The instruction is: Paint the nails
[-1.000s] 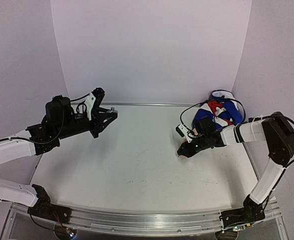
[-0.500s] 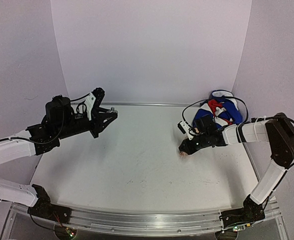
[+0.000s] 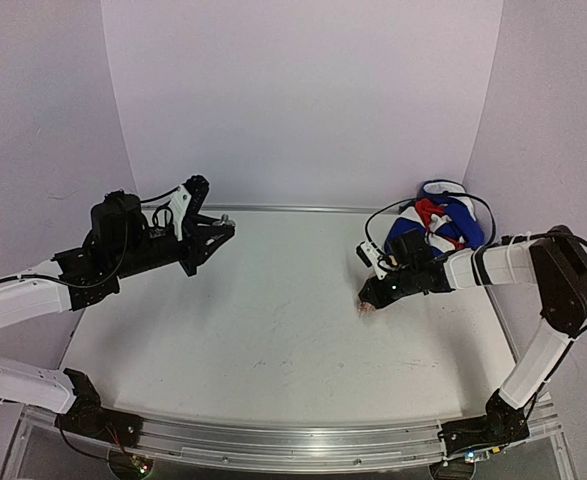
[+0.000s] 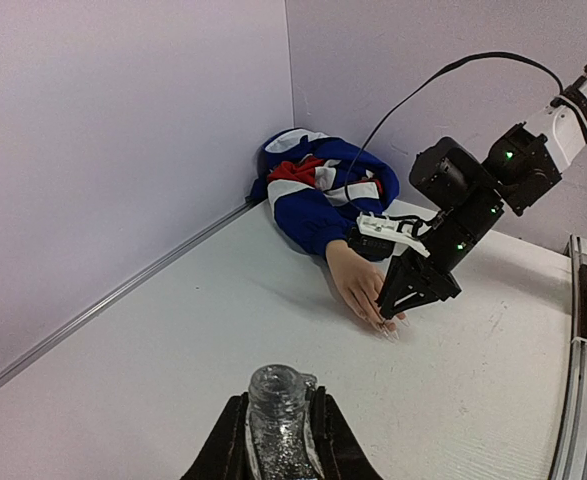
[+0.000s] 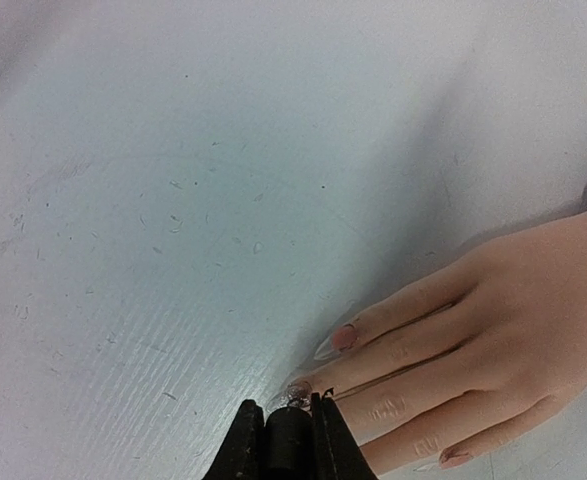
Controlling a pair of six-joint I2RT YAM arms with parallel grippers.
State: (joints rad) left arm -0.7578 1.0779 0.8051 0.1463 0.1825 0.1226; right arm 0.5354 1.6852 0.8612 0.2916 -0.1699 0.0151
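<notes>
The pale mannequin hand (image 5: 493,320) lies flat on the table, its blue, white and red sleeve (image 4: 318,195) bunched in the far right corner (image 3: 438,222). Its nails (image 5: 343,338) are long and clear, and one nail (image 5: 300,391) carries glitter. My right gripper (image 5: 286,425) is shut on a dark brush cap (image 5: 288,445), whose tip sits on that glittered nail. In the top view the right gripper (image 3: 368,300) covers the fingertips. My left gripper (image 4: 278,440) is shut on an open glass bottle (image 4: 276,400) of glitter polish, held above the table's left side (image 3: 221,230).
Lilac walls close in the white table (image 3: 273,330) at the back and on both sides. A metal rail (image 3: 273,445) runs along the near edge. A black cable (image 4: 413,95) loops from the right arm over the sleeve.
The right gripper has barely moved, and a pink fingertip still shows beneath it in the top view. The left arm and bottle have not moved.
</notes>
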